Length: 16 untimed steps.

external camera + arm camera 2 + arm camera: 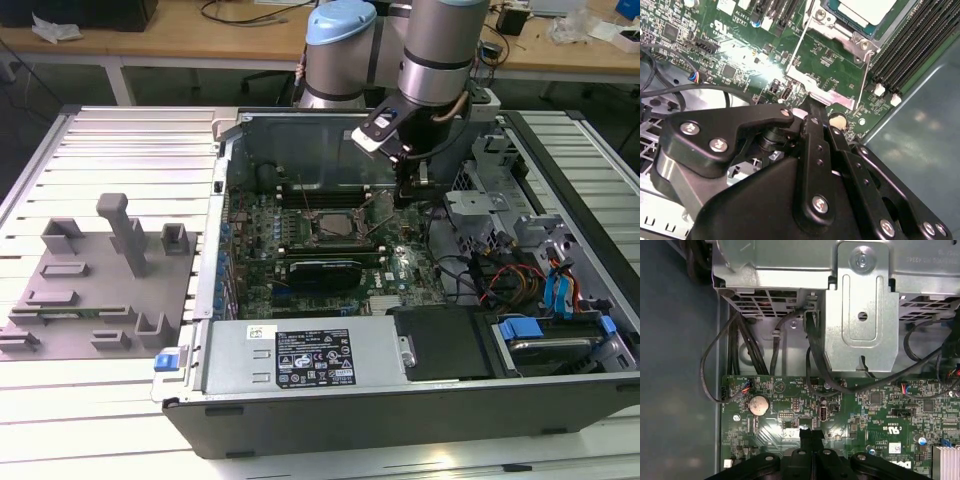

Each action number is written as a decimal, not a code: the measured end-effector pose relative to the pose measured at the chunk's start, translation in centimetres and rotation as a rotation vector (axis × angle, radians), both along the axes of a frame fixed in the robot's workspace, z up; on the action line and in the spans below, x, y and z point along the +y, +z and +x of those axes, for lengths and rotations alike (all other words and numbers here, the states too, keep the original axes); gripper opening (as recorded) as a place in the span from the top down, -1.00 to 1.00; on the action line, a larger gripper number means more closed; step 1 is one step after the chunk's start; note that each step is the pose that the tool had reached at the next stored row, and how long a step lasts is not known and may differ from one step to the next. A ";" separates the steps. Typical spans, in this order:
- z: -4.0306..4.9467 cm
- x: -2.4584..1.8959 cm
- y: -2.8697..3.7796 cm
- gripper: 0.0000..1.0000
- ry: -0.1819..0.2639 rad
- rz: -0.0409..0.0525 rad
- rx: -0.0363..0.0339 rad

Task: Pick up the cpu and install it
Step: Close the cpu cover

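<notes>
The cpu (pixel 337 228), a silvery-white square chip, lies in the socket frame (pixel 832 35) on the green motherboard inside the open computer case. In the second wrist view the cpu (pixel 865 9) shows between the frame's metal edges. My gripper (pixel 407 198) hangs low inside the case, to the exterior view's right of the socket. Its black fingers are shut together. In the second wrist view the gripper's (pixel 812 107) tips sit at the silver tab on the end of the frame. In the first wrist view the gripper (pixel 812 435) is just above the board, with nothing visible between the fingers.
Grey fixture blocks (pixel 100 290) stand on the table at the exterior view's left. The case holds a power supply (pixel 300 355), a metal drive cage (pixel 860 305), black cables (pixel 740 345), memory slots (pixel 910 55) and blue-tabbed drives (pixel 560 300). A coin cell (pixel 759 404) sits near the fingers.
</notes>
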<state>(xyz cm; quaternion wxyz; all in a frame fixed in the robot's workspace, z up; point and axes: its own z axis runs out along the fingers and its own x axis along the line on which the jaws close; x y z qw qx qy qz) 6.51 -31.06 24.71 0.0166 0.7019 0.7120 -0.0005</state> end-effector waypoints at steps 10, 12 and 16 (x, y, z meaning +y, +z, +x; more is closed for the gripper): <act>-2.25 0.01 0.00 0.79 0.000 0.0002 -0.0005; -3.06 0.00 0.00 0.79 0.000 0.0001 -0.0015; -4.74 0.00 0.00 0.79 0.000 0.0002 -0.0033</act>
